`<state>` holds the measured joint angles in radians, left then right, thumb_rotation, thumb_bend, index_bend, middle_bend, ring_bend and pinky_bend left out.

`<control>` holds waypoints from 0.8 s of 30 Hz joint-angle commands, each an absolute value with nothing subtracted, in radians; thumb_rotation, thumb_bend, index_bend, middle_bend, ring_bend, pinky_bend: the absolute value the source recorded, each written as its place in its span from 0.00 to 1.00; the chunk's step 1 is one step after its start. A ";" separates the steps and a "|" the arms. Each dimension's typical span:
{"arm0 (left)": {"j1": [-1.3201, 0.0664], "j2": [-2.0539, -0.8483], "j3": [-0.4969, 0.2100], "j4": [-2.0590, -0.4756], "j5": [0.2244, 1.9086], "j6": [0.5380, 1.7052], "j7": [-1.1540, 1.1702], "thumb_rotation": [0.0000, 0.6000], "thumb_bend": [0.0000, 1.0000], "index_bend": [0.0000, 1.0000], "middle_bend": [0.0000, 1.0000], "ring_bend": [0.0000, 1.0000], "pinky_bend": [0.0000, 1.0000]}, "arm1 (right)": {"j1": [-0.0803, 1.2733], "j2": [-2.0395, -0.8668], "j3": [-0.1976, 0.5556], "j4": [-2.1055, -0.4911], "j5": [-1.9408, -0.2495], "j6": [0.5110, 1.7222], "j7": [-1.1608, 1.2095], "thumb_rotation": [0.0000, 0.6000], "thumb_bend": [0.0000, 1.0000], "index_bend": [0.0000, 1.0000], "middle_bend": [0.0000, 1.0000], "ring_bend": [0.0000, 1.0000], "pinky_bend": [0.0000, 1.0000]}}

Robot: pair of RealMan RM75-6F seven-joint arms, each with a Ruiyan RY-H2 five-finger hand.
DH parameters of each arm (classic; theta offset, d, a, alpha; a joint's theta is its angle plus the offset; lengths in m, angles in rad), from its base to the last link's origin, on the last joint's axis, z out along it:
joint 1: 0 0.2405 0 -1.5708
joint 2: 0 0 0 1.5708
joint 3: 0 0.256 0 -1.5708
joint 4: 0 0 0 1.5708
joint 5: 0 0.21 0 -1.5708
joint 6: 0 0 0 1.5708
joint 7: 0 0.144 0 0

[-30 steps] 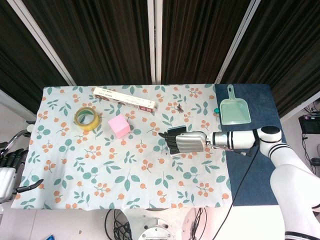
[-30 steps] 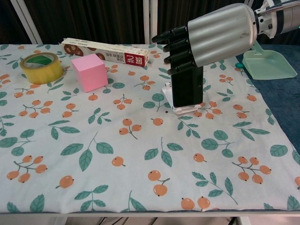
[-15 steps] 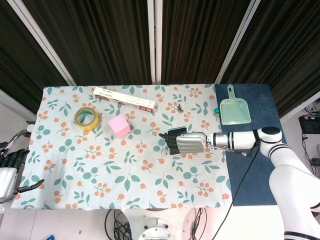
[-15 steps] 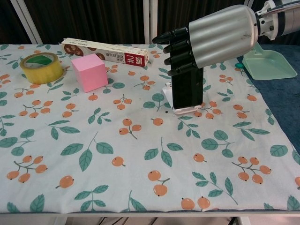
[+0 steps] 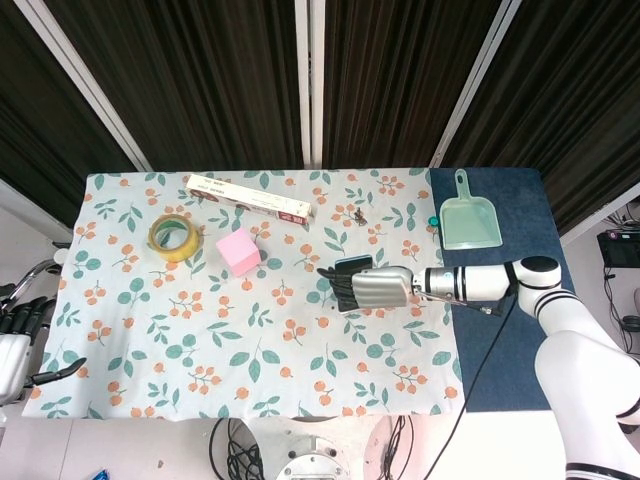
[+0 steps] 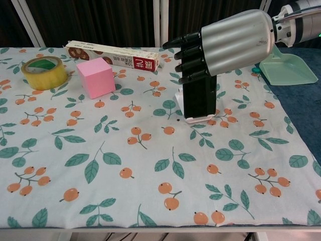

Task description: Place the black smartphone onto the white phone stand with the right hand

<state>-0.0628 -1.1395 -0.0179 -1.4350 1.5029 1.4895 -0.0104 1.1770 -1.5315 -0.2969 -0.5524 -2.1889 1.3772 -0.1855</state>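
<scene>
The black smartphone (image 6: pixel 198 98) stands upright with its lower edge in the white phone stand (image 6: pixel 196 119) on the floral cloth, right of centre. My right hand (image 6: pixel 225 42) reaches in from the right and its dark fingers (image 6: pixel 186 56) curl over the phone's upper part, hiding the top edge. From the head view, the right hand (image 5: pixel 378 288) covers most of the smartphone (image 5: pixel 353 263). My left hand (image 5: pixel 14 340) rests off the table's left edge with fingers apart and nothing in it.
A pink cube (image 6: pixel 96 77), a yellow tape roll (image 6: pixel 44 71) and a long printed box (image 6: pixel 113 54) lie at the back left. A green dustpan (image 6: pixel 287 68) sits on the dark blue mat at the right. A small dark object (image 5: pixel 358 214) lies behind the stand.
My right hand has barely moved at the phone. The phone stays upright on the stand. The left hand has barely moved.
</scene>
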 commanded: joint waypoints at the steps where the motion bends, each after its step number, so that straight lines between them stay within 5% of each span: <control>1: -0.063 -1.138 -0.019 -1.435 1.503 1.490 -0.011 0.47 0.03 0.13 0.12 0.14 0.24 | 1.179 -1.534 -0.302 -0.550 -2.190 1.374 -0.185 1.00 0.49 0.59 0.27 0.20 0.00; 7: -0.061 -1.135 -0.020 -1.431 1.499 1.489 -0.021 0.47 0.03 0.13 0.12 0.14 0.24 | 1.181 -1.533 -0.306 -0.554 -2.186 1.369 -0.187 1.00 0.49 0.55 0.25 0.16 0.00; 14: -0.061 -1.132 -0.021 -1.430 1.500 1.490 -0.026 0.48 0.03 0.13 0.12 0.14 0.24 | 1.182 -1.516 -0.299 -0.587 -2.167 1.327 -0.233 1.00 0.43 0.02 0.03 0.00 0.00; 24: -0.058 -1.133 -0.019 -1.430 1.501 1.491 -0.028 0.48 0.03 0.13 0.12 0.14 0.24 | 1.185 -1.479 -0.292 -0.668 -2.147 1.274 -0.272 1.00 0.33 0.00 0.00 0.00 0.00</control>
<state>-0.0584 -1.1329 -0.0193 -1.4303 1.5011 1.4914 -0.0278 1.1851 -1.4834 -0.2934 -0.6633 -2.1493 1.2776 -0.2680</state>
